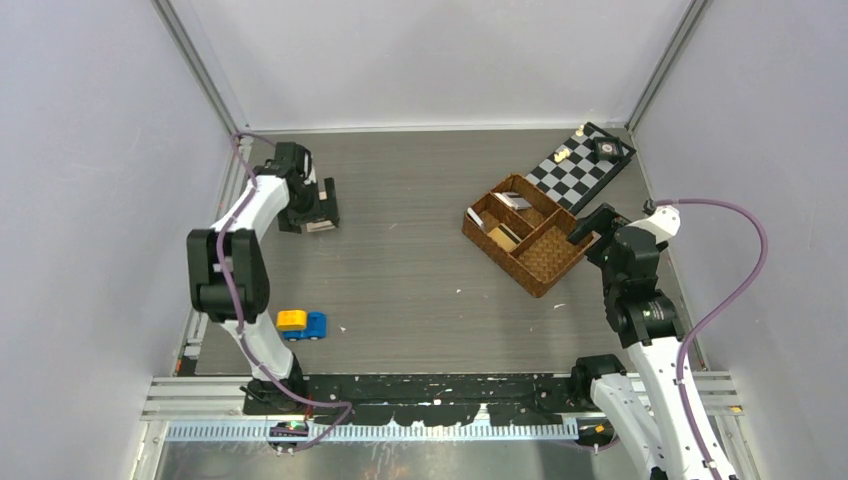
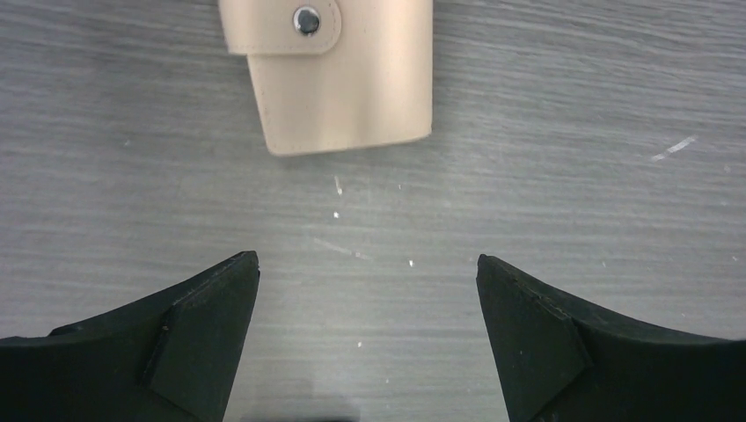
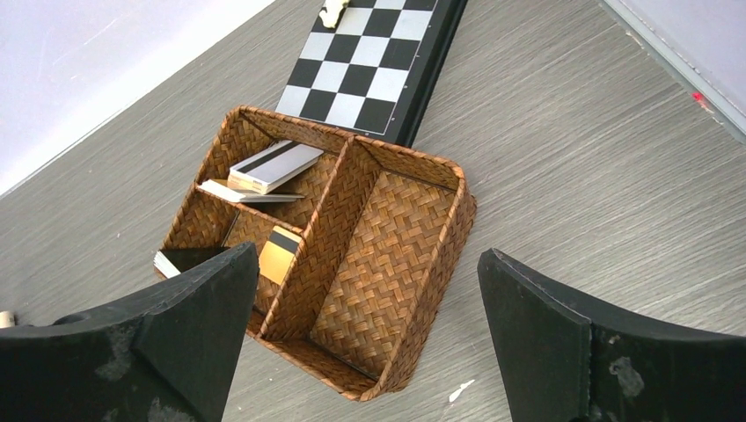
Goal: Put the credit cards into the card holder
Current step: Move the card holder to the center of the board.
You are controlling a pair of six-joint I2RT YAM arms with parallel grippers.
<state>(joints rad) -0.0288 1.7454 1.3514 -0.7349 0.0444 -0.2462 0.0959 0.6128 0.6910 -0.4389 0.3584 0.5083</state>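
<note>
The card holder [image 2: 339,79], a beige-pink wallet, lies closed with its snap tab fastened on the table at the far left; in the top view only a sliver [image 1: 321,227] shows under my left gripper [image 1: 322,212]. My left gripper [image 2: 368,259] is open and empty, just short of the wallet. The credit cards lie in the small compartments of a brown woven basket [image 3: 422,264]: a silver-grey stack [image 3: 268,165], a yellow-tan card [image 3: 279,253] and a black card [image 3: 189,258]. My right gripper [image 3: 368,251] is open and empty, above the basket's large compartment and near edge [image 1: 588,226].
The basket [image 1: 545,270] stands at the right middle. A chessboard [image 1: 580,165] with a few pieces lies behind it at the far right. A yellow and blue toy [image 1: 302,323] sits near the left arm's base. Walls close in on both sides.
</note>
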